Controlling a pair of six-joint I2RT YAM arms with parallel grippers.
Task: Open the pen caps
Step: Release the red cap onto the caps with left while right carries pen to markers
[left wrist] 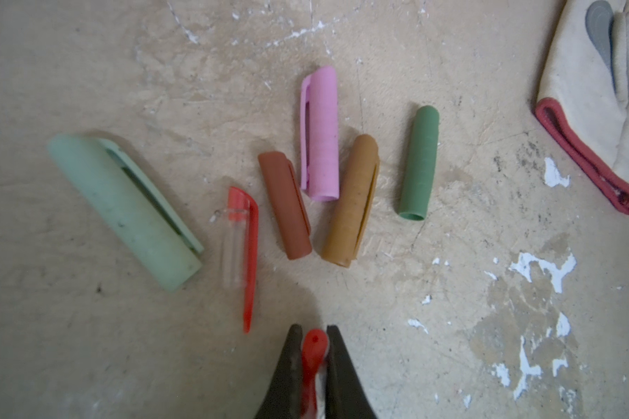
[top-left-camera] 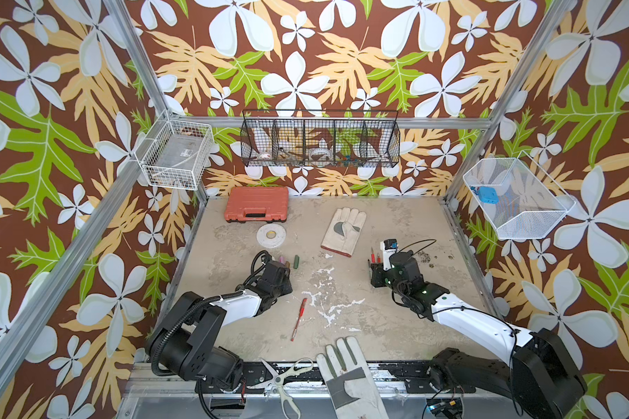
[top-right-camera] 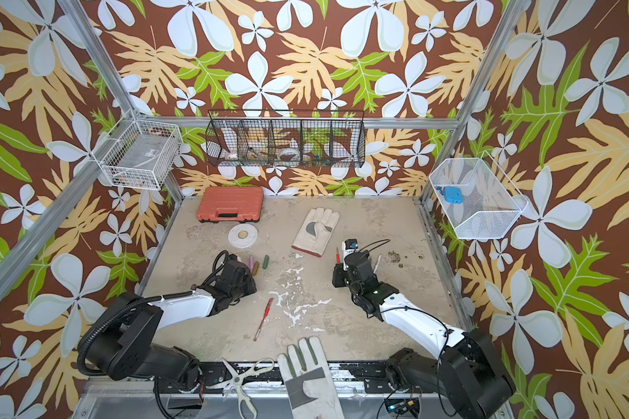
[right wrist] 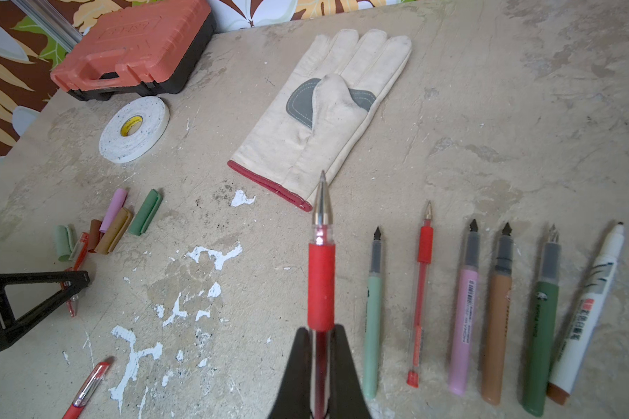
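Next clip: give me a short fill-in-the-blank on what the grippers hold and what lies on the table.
The left gripper is shut on a ___ cap.
The right gripper is shut on a red pen; beside it ___ uncapped pens lie in a row.
The loose cap nearest the white glove is dark ___.
Missing: red; six; green.

pens [right wrist: 463,326] 8 | loose caps [left wrist: 319,134] 7 | gloves [top-left-camera: 344,232] 2 | tape [top-left-camera: 271,235] 1 | scissors [top-left-camera: 277,379] 1

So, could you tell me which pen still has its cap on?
The slim red plastic pen lying alone, away from the row; all others show bare tips.
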